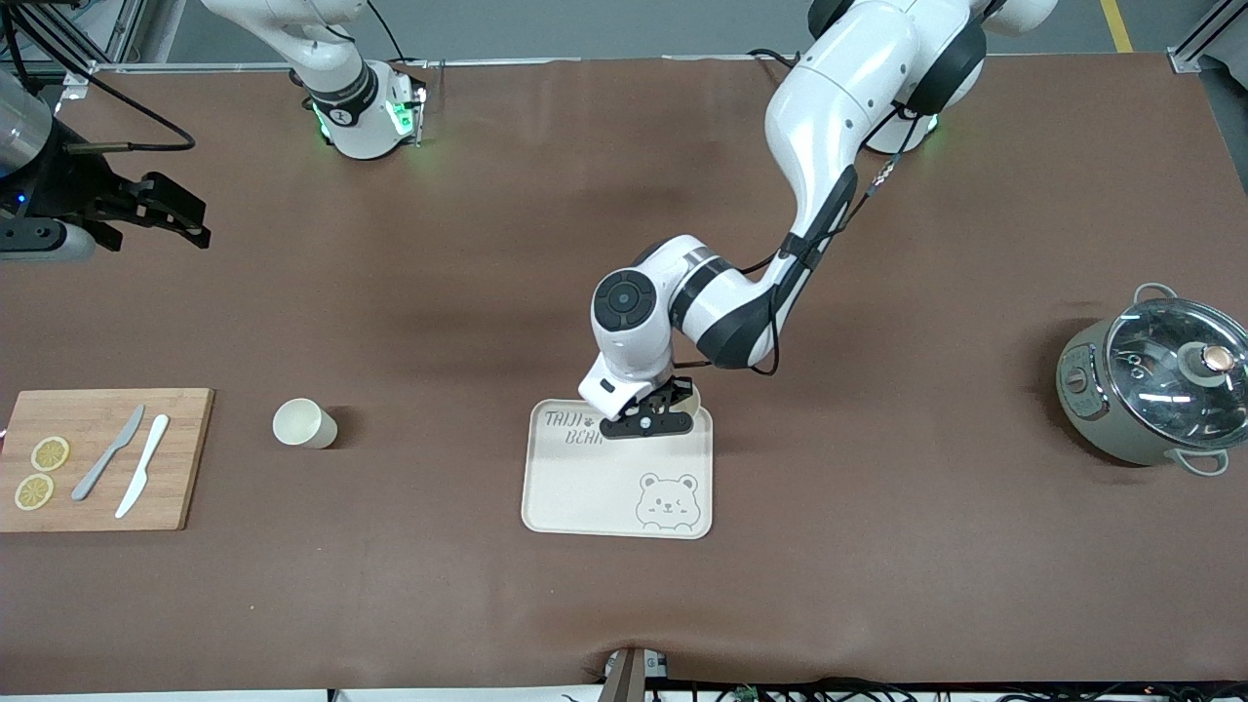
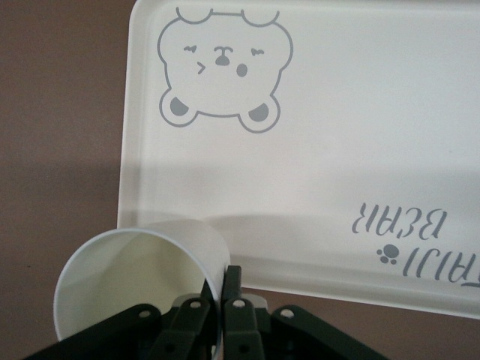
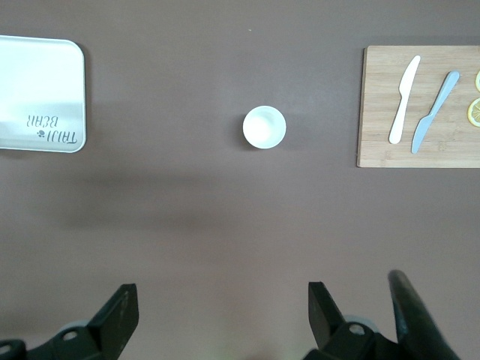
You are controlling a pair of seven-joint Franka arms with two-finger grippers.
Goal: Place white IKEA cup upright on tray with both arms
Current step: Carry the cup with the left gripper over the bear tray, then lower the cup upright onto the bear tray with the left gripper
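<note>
The cream tray with the bear drawing lies mid-table; it also shows in the left wrist view and the right wrist view. My left gripper is shut on the wall of a white cup, pinching its rim, over the tray corner nearest the left arm's base. That cup's mouth faces up, slightly tilted. A second white cup stands upright on the table between the tray and the cutting board. My right gripper is open and empty, waiting high over the right arm's end of the table.
A wooden cutting board with two knives and two lemon slices lies at the right arm's end. A lidded pot stands at the left arm's end.
</note>
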